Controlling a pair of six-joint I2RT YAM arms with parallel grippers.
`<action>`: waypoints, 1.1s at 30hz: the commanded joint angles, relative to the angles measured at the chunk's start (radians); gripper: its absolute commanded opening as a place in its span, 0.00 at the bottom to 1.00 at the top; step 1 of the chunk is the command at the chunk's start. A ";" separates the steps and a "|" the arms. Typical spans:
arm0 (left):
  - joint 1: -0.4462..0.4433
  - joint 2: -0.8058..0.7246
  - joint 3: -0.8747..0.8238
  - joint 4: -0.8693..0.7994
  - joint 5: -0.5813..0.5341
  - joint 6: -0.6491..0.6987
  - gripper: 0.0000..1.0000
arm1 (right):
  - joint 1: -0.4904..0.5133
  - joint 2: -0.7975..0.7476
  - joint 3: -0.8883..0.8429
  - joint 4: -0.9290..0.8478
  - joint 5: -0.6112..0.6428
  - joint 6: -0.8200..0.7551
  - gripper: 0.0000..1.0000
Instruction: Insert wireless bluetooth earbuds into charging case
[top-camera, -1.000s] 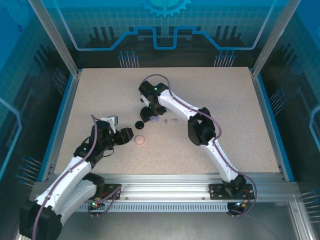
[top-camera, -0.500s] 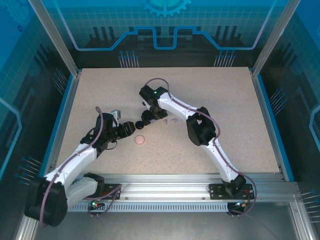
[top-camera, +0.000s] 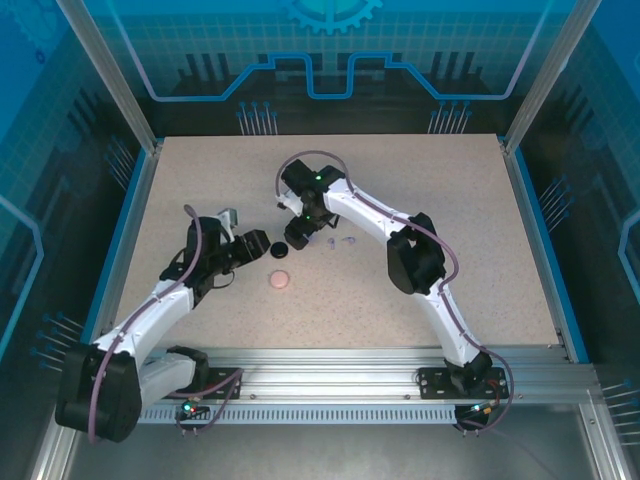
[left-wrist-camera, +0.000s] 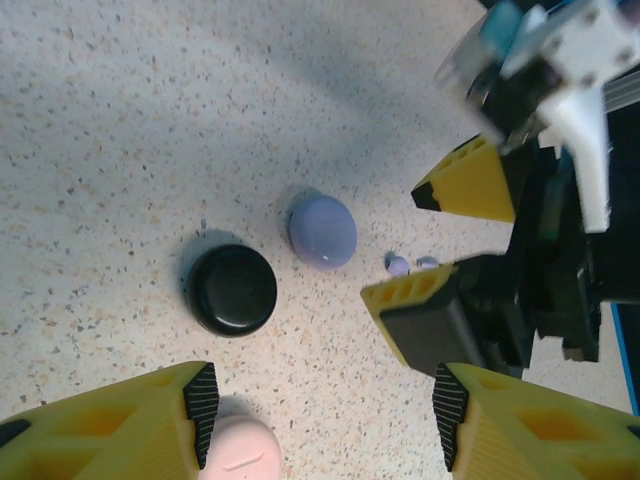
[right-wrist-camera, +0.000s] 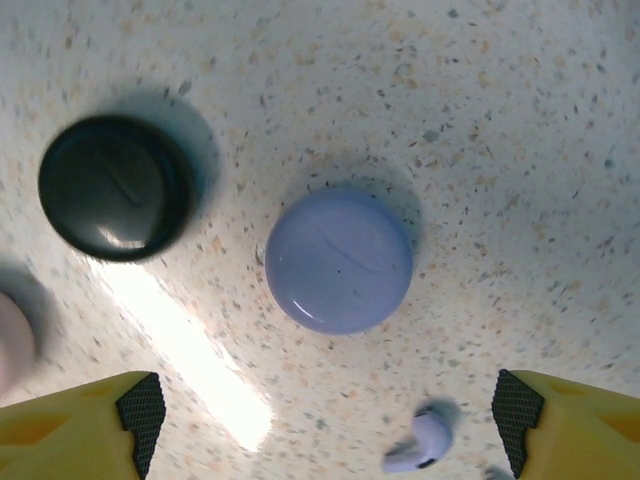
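Three closed round cases lie mid-table: lilac (right-wrist-camera: 339, 261), black (right-wrist-camera: 115, 187) and pink (left-wrist-camera: 238, 450). Two lilac earbuds (left-wrist-camera: 398, 265) lie loose just right of the lilac case; one earbud (right-wrist-camera: 418, 442) sits between my right fingers' span. The pink and black earbuds are out of view. My right gripper (top-camera: 303, 238) hovers open over the lilac case (left-wrist-camera: 322, 231), nothing held. My left gripper (top-camera: 258, 245) is open beside the black case (top-camera: 279, 249), with the pink case (top-camera: 280, 281) at its left pad (left-wrist-camera: 200, 410). The right gripper's yellow fingers (left-wrist-camera: 470, 180) face the left wrist view.
The speckled tabletop (top-camera: 450, 200) stretches bare to the right and far side. Blue rails (top-camera: 530, 210) and metal frame posts border it. The two grippers stand close together over the cases.
My left gripper has moved away from the near edge, toward the black case. My right gripper has shifted slightly over the lilac case, staying open.
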 joint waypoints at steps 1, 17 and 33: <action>0.026 -0.044 -0.030 -0.006 0.027 -0.030 0.62 | 0.001 0.030 0.046 -0.053 0.011 -0.261 0.89; 0.072 -0.110 -0.022 -0.117 0.036 0.008 0.61 | -0.021 0.196 0.258 -0.131 -0.045 -0.674 0.88; 0.092 -0.116 -0.028 -0.143 0.035 0.022 0.61 | -0.023 0.283 0.318 -0.185 0.025 -0.737 0.85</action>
